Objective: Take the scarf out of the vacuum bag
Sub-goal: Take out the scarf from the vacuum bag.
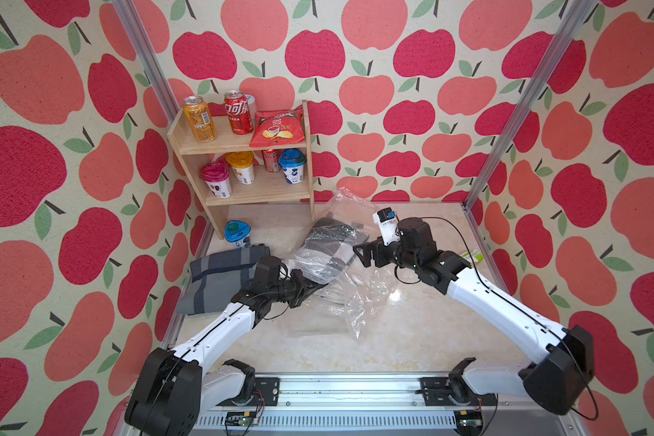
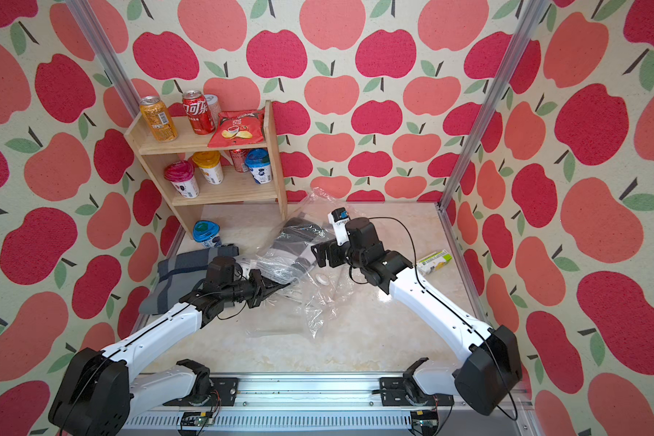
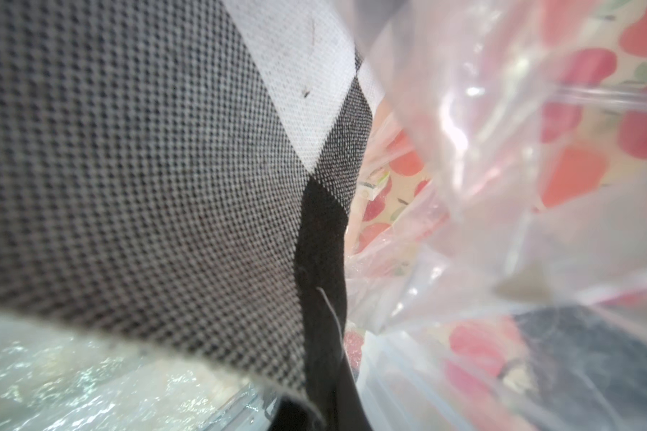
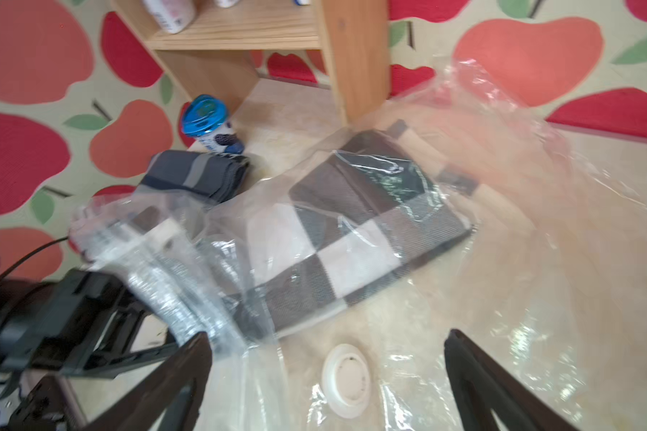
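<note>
- Plastic vacuum bag [image 1: 359,302] is lying crumpled on your table [image 1: 431,339], checked scarf [image 1: 329,241] sitting inside.
- Yep, your left pincer [image 1: 310,288] is clamping the scarf's corner; right pincer [image 1: 360,256] is hanging wide open.

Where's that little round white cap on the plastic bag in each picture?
In a top view: white cap mid-table, on the vacuum bag.
In a top view: same spot.
Left wrist: not in it.
Right wrist: cap between the open right pincer's prongs.
Shared landmark: the checked scarf, seen in all four.
</note>
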Robot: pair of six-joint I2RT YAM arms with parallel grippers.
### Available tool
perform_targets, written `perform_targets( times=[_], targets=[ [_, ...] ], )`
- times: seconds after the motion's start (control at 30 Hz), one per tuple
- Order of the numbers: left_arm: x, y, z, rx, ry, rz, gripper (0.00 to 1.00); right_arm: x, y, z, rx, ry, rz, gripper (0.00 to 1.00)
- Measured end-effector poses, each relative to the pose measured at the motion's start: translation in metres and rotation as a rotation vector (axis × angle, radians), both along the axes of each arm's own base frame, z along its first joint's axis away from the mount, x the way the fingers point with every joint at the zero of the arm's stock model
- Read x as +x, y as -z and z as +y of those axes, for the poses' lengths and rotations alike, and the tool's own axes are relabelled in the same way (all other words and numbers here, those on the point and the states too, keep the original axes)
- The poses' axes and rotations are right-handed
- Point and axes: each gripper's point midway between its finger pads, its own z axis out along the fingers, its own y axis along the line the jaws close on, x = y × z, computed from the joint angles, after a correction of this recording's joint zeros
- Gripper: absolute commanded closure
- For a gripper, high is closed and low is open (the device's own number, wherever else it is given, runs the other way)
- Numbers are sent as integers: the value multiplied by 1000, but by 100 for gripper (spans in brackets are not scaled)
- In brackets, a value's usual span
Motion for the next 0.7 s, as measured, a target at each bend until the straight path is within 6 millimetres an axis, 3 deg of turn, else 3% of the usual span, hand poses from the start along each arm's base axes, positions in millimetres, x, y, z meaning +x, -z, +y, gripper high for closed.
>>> perform_targets(
  times=[0.1, 0.17, 0.23, 0.33, 0.57, 0.7],
  targets=[
    [4, -3, -2, 4, 11, -17, 100, 48, 38, -49, -5, 216, 139, 0],
    [6, -5, -3, 9, 20, -28, 100, 60, 71, -76, -9, 324, 258, 0],
    [9, -8, -5, 16, 30, -42, 100, 68, 98, -89, 0, 396, 368, 0],
    [13, -10, -6, 28, 41, -56, 100, 80, 119, -88, 43, 451, 475, 0],
    [15, -4, -8, 39, 62, -52, 100, 110, 119, -58, 211, 471, 577, 0],
    [16, 0, -9, 42, 71, -46, 100, 134, 133, -48, 292, 490, 630, 0]
  ],
)
